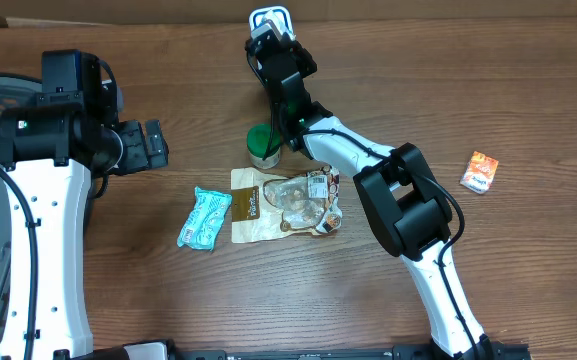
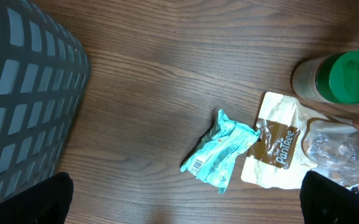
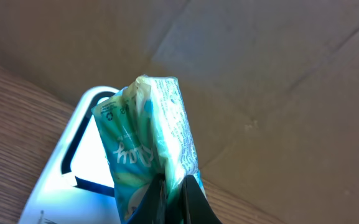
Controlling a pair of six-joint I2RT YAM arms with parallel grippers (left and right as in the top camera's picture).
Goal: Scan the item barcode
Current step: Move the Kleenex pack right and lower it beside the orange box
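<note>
The right pincer (image 3: 173, 186) is pinching the bottom of a crumpled teal-and-white plastic packet (image 3: 148, 130), jaws pressed tight on it. It's holding the packet upright just in front of the white-framed barcode scanner (image 3: 73, 158), which is sitting at the far edge of the brown wooden table (image 1: 418, 90).

Over by the left edge, the left pincer (image 1: 151, 143) is hanging spread wide with nothing in it, next to the grey mesh basket (image 2: 17, 93).

Mid-table, a flat teal foil wrapper (image 2: 219, 149) is lying with its barcode showing, touching a cream-and-brown paper pouch (image 2: 275, 146). A clear plastic window is part of that pouch, and a green-lidded round jar (image 2: 344, 78) is standing just beyond it. A small orange carton (image 1: 479, 172) is lying alone toward the right edge.
</note>
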